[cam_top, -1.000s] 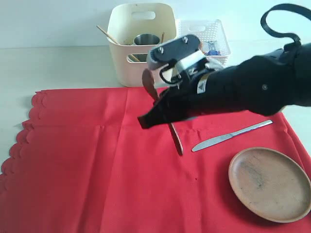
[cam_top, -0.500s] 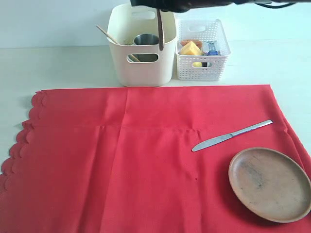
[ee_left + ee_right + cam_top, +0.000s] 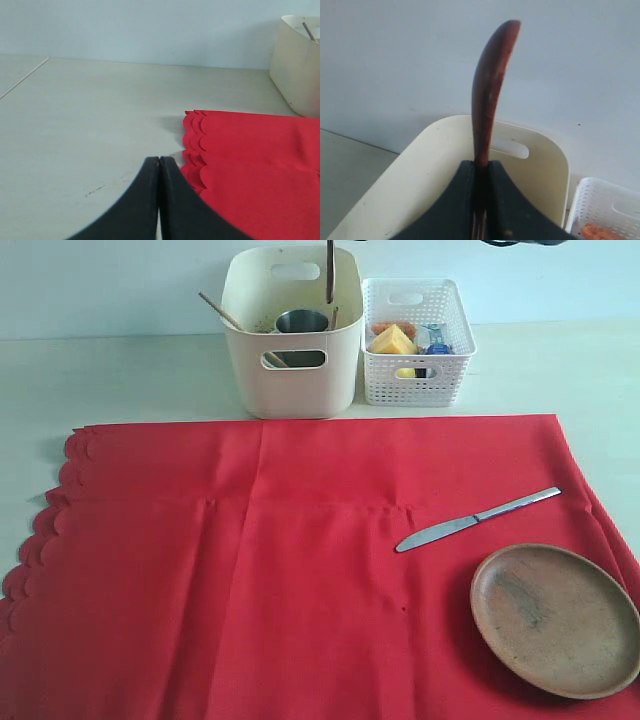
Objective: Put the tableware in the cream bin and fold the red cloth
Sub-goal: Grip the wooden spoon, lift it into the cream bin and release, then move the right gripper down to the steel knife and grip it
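The right gripper (image 3: 481,169) pinches the dark wooden spoon (image 3: 489,85) upright over the cream bin (image 3: 290,370), upper centre, likely to drop it inside. The left gripper (image 3: 159,167), closed on nothing, sits by the scalloped edge of the red cloth (image 3: 250,165). The steel knife (image 3: 475,519) and wooden plate (image 3: 555,618) lie lower right.

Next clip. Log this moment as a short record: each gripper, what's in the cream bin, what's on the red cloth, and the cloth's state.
left gripper: shut, empty, beside the cloth's scalloped edge
right gripper: shut on the dark wooden spoon, held above the cream bin
in cream bin: steel cup, wooden chopsticks
on red cloth: steel knife, round wooden plate
cloth state: spread out, not folded
white lattice basket: beside the bin, holds food
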